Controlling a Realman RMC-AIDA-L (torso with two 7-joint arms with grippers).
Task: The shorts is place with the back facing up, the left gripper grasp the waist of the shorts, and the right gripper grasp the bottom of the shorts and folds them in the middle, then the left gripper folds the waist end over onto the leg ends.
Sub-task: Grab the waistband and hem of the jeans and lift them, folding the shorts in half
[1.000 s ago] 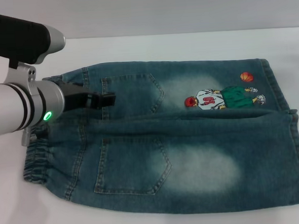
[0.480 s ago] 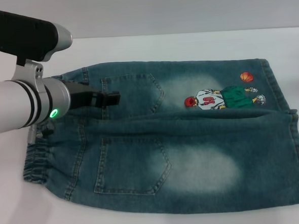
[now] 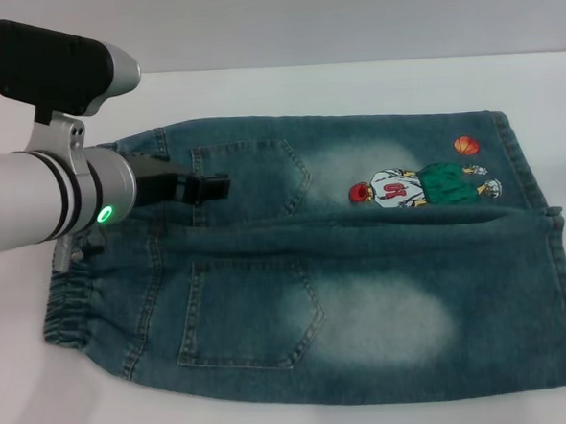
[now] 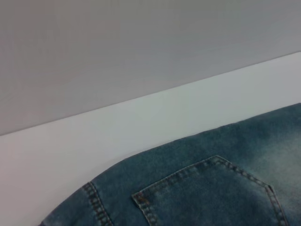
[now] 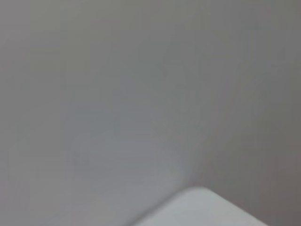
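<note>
The blue denim shorts (image 3: pixel 365 293) lie flat with the back up, both patch pockets showing. The puckered elastic waist (image 3: pixel 72 302) is at the left. The straight leg ends (image 3: pixel 555 253) are at the right, the far one bearing the cartoon player (image 3: pixel 421 185) and orange ball (image 3: pixel 465 145). My left gripper (image 3: pixel 214 188) hovers over the far half near the waist, its tip above the far back pocket (image 3: pixel 252 175). The left wrist view shows that pocket (image 4: pixel 216 193) and the far edge of the shorts. The right gripper is out of view.
The white table (image 3: pixel 286 96) runs around the shorts, with a grey wall behind it. The right wrist view shows only that wall and a corner of the table (image 5: pixel 202 207).
The left arm has shifted slightly to the right over the waist area. The shorts have not moved.
</note>
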